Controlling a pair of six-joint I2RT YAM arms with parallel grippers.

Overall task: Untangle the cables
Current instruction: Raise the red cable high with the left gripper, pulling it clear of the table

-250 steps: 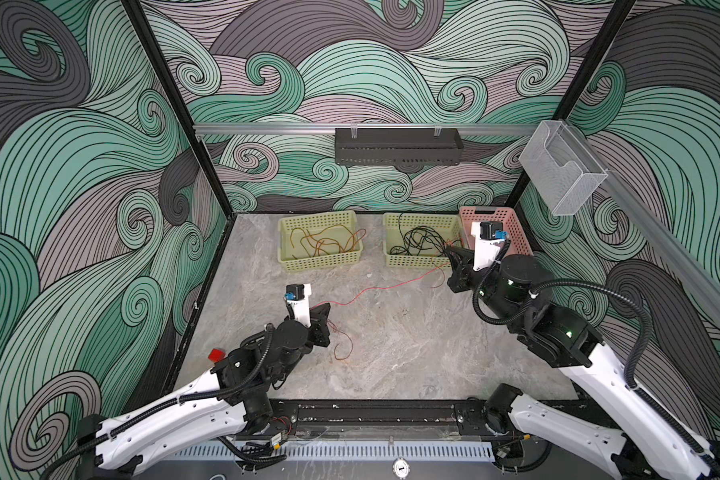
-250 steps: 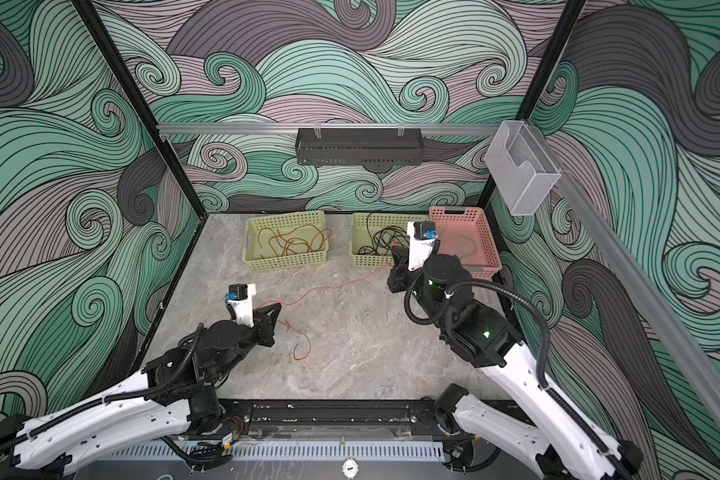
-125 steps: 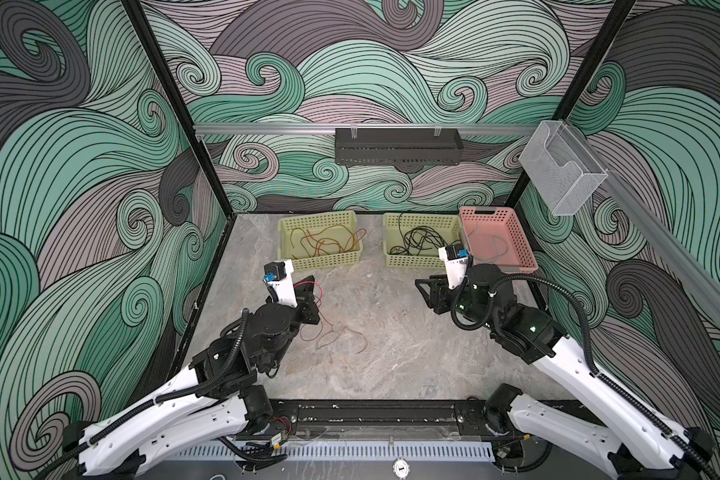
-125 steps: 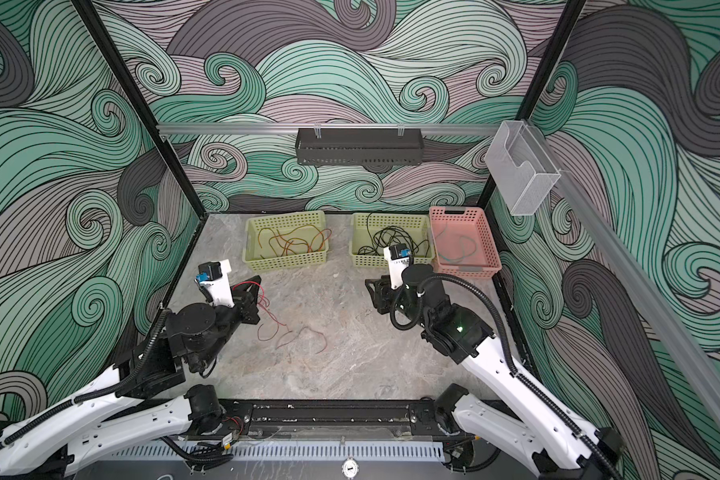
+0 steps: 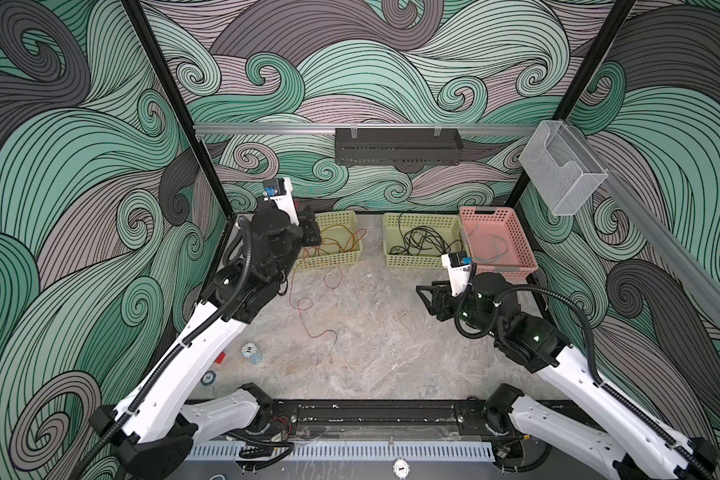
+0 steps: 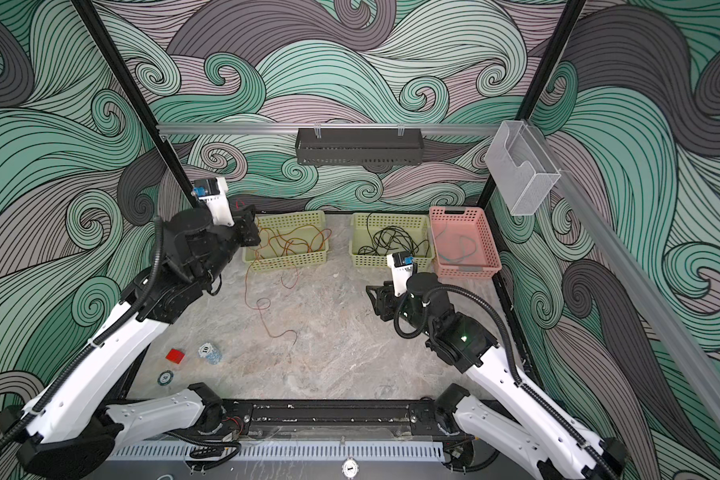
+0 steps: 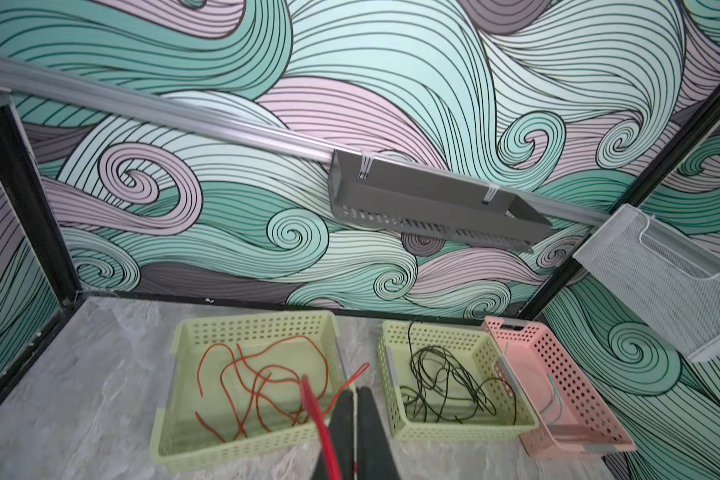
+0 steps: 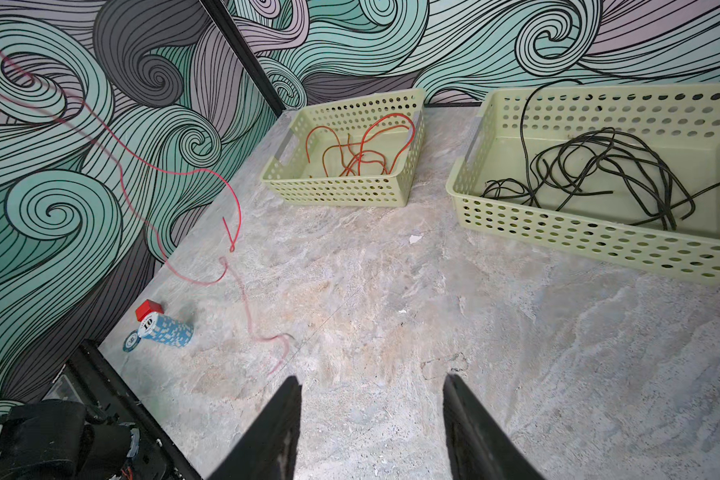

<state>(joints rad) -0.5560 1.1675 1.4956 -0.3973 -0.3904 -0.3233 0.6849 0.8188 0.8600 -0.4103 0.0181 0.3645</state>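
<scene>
My left gripper (image 5: 310,230) (image 7: 355,392) is raised at the near left corner of the left green basket (image 5: 337,259), shut on a red cable (image 5: 304,307) (image 7: 321,419). That cable hangs down and trails in loops over the table (image 8: 238,208). More red cables (image 7: 262,382) lie inside this basket. Black cables (image 5: 418,241) fill the middle green basket (image 5: 416,261). A teal cable (image 5: 493,249) lies in the pink basket (image 5: 512,232). My right gripper (image 5: 422,295) (image 8: 371,382) hovers open over bare table in front of the middle basket, holding nothing.
A stack of blue poker chips (image 6: 208,353), a red block (image 6: 174,356) and a single chip (image 6: 165,377) lie at the front left. A black shelf (image 5: 398,147) hangs on the back wall and a clear holder (image 5: 562,174) on the right rail.
My left gripper rose from the middle of the table back to the left basket, dragging the red cable. My right gripper left the middle basket, came forward and opened.
</scene>
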